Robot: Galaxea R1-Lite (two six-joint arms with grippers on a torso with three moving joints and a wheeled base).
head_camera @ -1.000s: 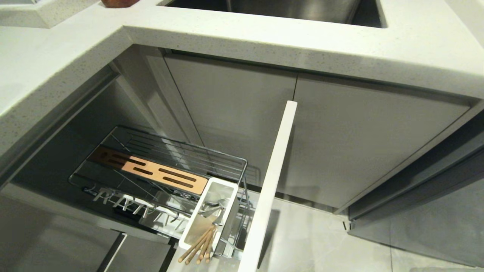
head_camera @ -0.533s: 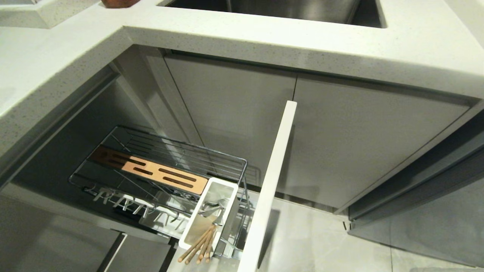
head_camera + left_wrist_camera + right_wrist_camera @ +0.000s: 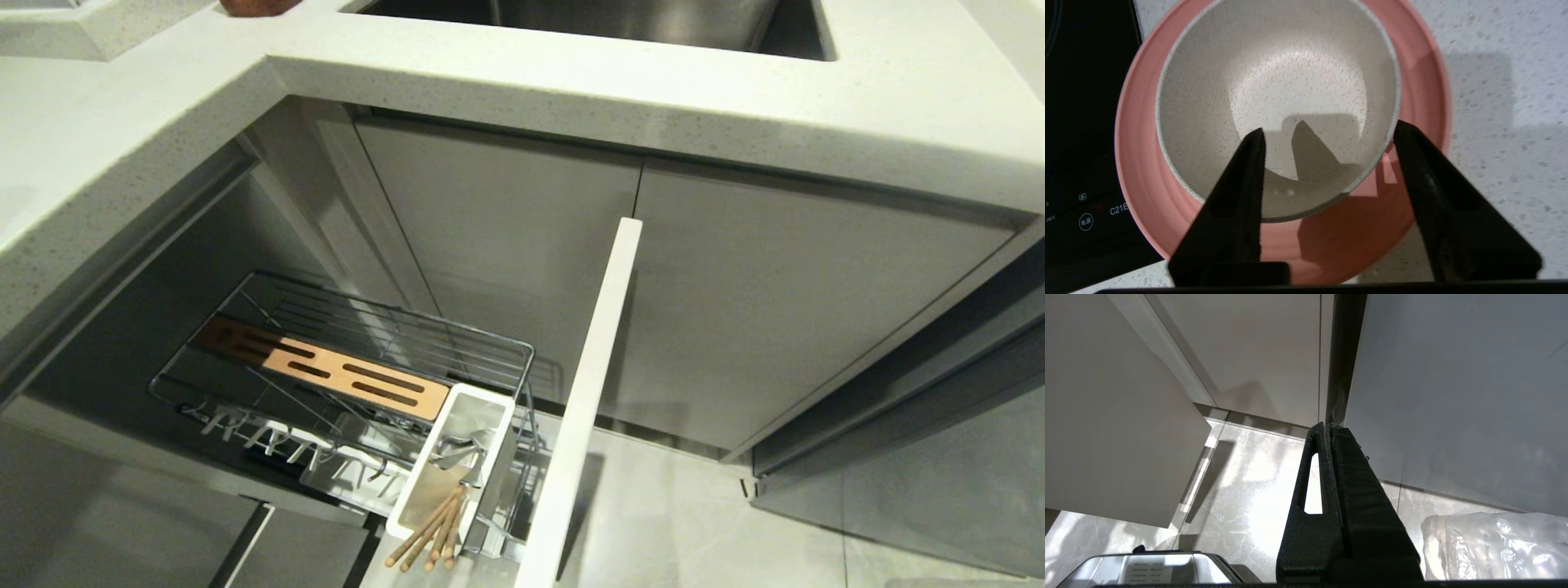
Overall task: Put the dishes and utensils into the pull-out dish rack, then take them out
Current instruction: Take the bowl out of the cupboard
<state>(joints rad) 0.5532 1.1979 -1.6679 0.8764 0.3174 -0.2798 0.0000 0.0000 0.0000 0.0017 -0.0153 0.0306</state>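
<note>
Bowl: the cream-white speckled bowl sat upright inside the pink plate, nested on it.
Plate: it lay flat on the pale speckled countertop, just beside a black cooktop panel.
Left gripper: the left gripper pointed down over the bowl, its 2 black fingers spread wide and holding nothing; 1 tip hung over the bowl's inside, the other over its rim near the plate.
Rack: the pull-out dish rack stood drawn out below the counter, its wooden strip bare.
Caddy: the white utensil caddy held the chopsticks and a metal spoon.
Right gripper: the right gripper hung closed and empty above the floor beside the cabinet fronts.
</note>
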